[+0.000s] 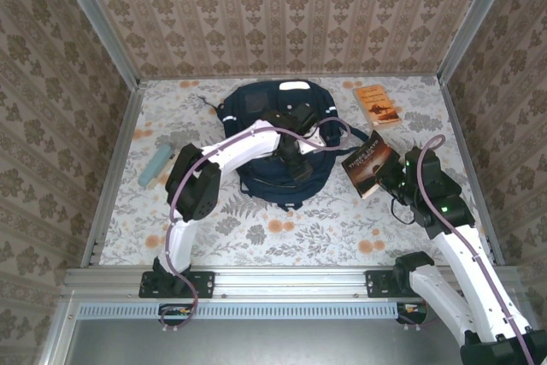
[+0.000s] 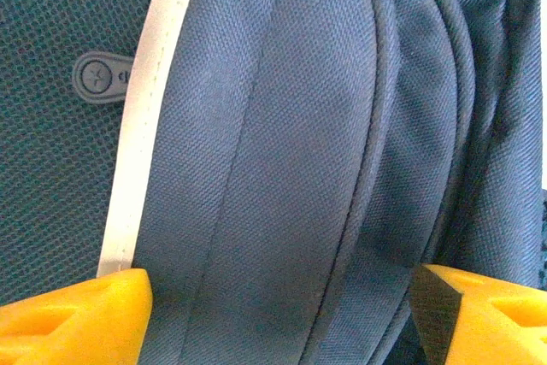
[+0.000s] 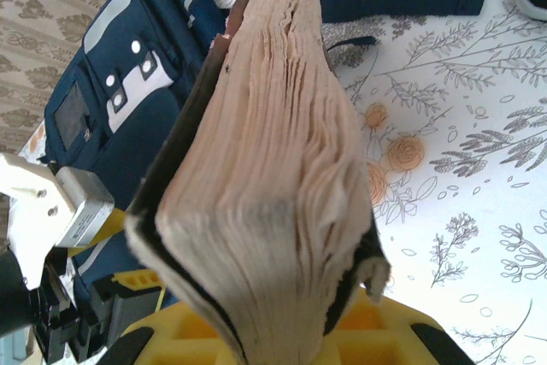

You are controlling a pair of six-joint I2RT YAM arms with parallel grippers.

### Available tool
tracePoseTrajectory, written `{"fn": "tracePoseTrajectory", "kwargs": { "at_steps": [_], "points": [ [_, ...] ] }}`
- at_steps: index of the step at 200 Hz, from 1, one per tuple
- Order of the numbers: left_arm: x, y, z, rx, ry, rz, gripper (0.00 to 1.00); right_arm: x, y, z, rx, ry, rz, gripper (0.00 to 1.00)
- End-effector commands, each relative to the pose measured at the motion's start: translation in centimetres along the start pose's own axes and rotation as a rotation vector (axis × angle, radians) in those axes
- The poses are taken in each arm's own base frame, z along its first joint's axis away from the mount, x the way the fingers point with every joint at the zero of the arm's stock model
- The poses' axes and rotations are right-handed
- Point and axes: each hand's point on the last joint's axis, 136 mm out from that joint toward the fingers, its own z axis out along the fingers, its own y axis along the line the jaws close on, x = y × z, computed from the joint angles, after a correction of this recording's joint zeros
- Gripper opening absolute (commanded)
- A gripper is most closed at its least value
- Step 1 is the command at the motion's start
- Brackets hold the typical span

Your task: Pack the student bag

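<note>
Where it reaches, elbow bent, over the navy backpack [image 1: 256, 104], left pincer [image 2: 282, 309]: apart, straddling its fabric
right pincer [image 3: 282, 344]: clamped on paperback book [image 3: 273, 168], held above bench [image 1: 299, 228]

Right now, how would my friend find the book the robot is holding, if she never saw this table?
Find the big navy backpack in the middle of the flowery table. Just right of it, the right gripper pinches a thick book with a dark cover. The other book, farther back, is orange and lies flat with nothing touching it.
</note>
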Motion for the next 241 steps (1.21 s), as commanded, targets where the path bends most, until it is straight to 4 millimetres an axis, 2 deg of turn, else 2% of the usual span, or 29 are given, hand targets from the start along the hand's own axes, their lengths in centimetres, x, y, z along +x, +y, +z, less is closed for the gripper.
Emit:
{"fn": "tracePoseTrajectory", "kwargs": {
  "at_steps": [1, 42, 61, 81, 107, 141, 167, 208, 241],
  "points": [
    [0.3, 1.0, 0.4, -0.051, 0.038, 0.042, 0.78, -0.3, 0.9, -0.3, -0.056, -0.014, 0.014, 0.15],
    [0.8, 1.1, 1.5, -0.054, 0.081, 0.100, 0.78, -0.1, 1.1, -0.3, -0.069, -0.005, 0.018, 0.15],
    [0.9, 1.3, 1.6, -0.067, 0.095, 0.117, 0.74, -0.3, 1.4, -0.2, -0.078, -0.010, 0.021, 0.15],
    [1.0, 1.7, 1.8, -0.084, 0.102, 0.117, 0.59, -0.4, 1.6, -0.2, -0.083, -0.011, 0.022, 0.15],
    [0.4, 1.9, 0.9, -0.095, 0.086, 0.096, 0.36, -0.5, 1.8, -0.4, -0.090, -0.014, 0.022, 0.15],
    [-1.2, 2.9, -2.2, -0.168, 0.002, 0.072, 0.21, -0.8, 2.1, -1.2, -0.102, -0.022, 0.012, 0.15],
    [-2.7, 4.1, -5.5, -0.251, -0.099, 0.040, 0.11, -0.9, 2.5, -2.2, -0.125, -0.028, 0.007, 0.16],
    [-5.3, 7.2, -11.5, -0.441, -0.277, -0.086, 0.06, -0.5, 3.7, -3.4, -0.193, -0.006, -0.001, 0.16],
    [-6.4, 9.2, -15.3, -0.561, -0.387, -0.191, 0.03, 0.7, 6.8, -3.4, -0.383, 0.068, 0.029, 0.15]
  ]
}}
